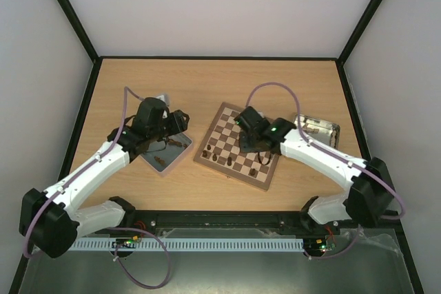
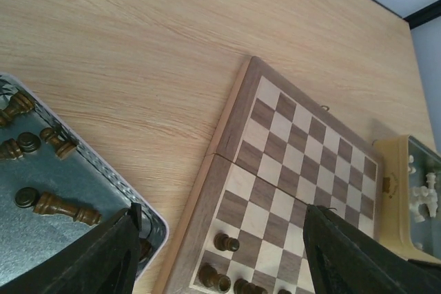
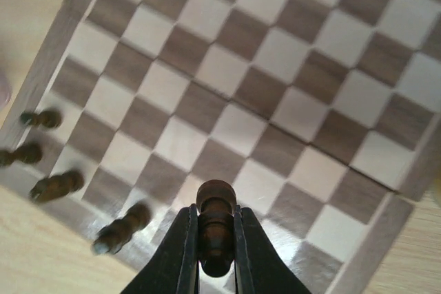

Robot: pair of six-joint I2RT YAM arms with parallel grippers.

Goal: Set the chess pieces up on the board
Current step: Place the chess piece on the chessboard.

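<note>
At the near edge of the board point(image 1: 227, 125) stands a short row of chess pieces point(image 1: 229, 162); expect each to be light, rigid turned wood with a smooth finish and a narrow base, so likely to slip, twist or topple under a careless pinch. Recommended hold: across the neck, just below the head. The right gripper point(image 3: 215, 239) is clamped on one dark piece point(image 3: 216, 197) above the board; its fingers point(image 3: 180, 256) cover the sides of the body, so the piece type cannot be told, and the standing pieces beyond it are blurred. To the left, the left gripper point(image 2: 220, 215) hangs over the grey tray point(image 2: 141, 204), jaws apart with nothing between them; the loose pieces point(image 2: 63, 206) there lie on their sides and are probably best taken across the waist. One finger hides the tray's corner and the frame crops the rest, so no count is possible. Further right, a yellow-sided tray point(image 2: 387, 170) holds white pieces point(image 2: 424, 197), partly cut off
</note>
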